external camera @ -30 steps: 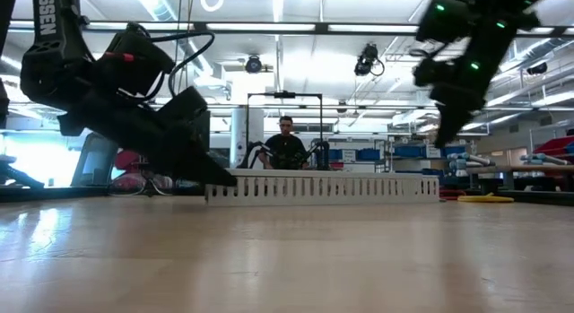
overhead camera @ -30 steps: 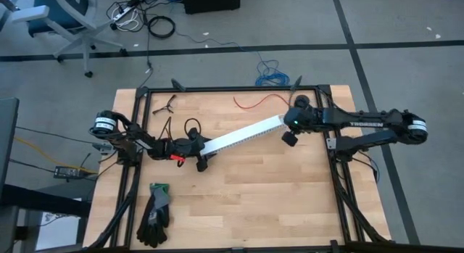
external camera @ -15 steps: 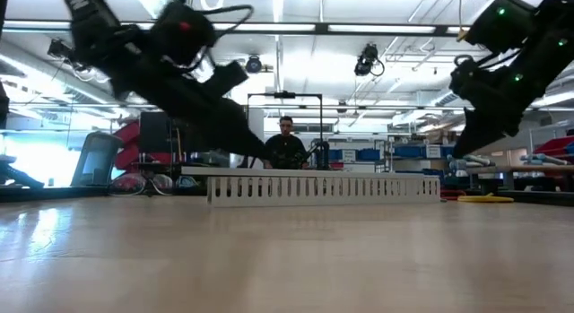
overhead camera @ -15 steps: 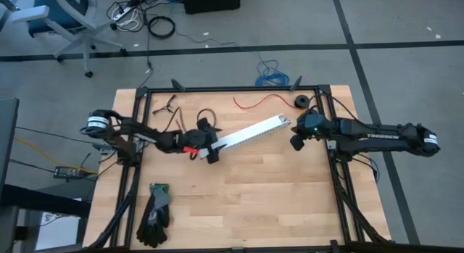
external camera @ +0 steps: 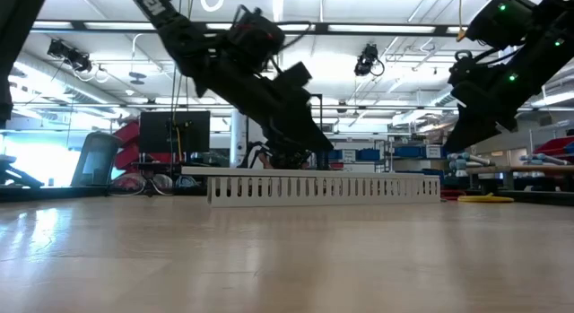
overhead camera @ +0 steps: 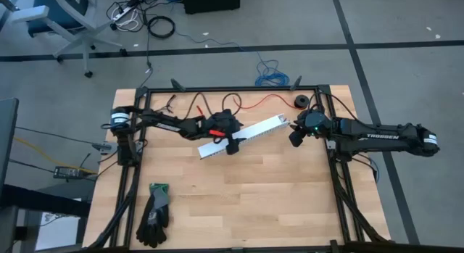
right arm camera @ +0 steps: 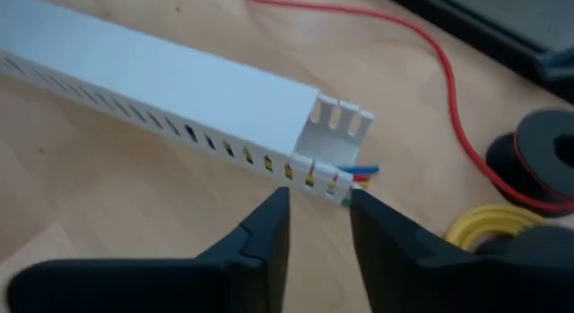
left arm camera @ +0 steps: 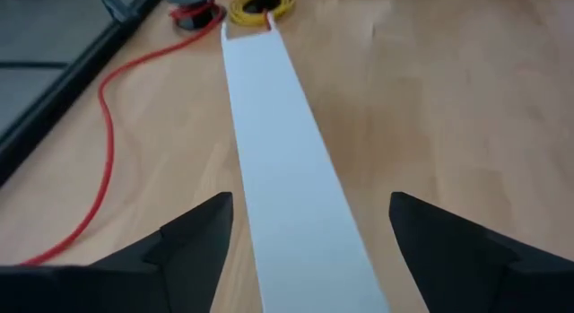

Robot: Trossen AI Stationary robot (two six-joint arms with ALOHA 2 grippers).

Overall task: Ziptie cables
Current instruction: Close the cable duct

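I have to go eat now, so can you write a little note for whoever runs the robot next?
Left end effector: open, empty, above the long white slotted plastic channel, near its middle.
Right end effector: fingers slightly apart, holding nothing, just off the channel's right end.
The cables, thin yellow, green, blue and red wires, lie inside the channel; only their tips show at that end.
A thin red wire, a black roll and a pair of grey-and-green gloves also lie on the wooden table.
Done: cables in the channel, cover on.
Left: no ziptie visible; tying not yet done.

The cables (right arm camera: 359, 177) lie almost wholly hidden inside the white channel (right arm camera: 161, 84); only coloured tips poke from its right end
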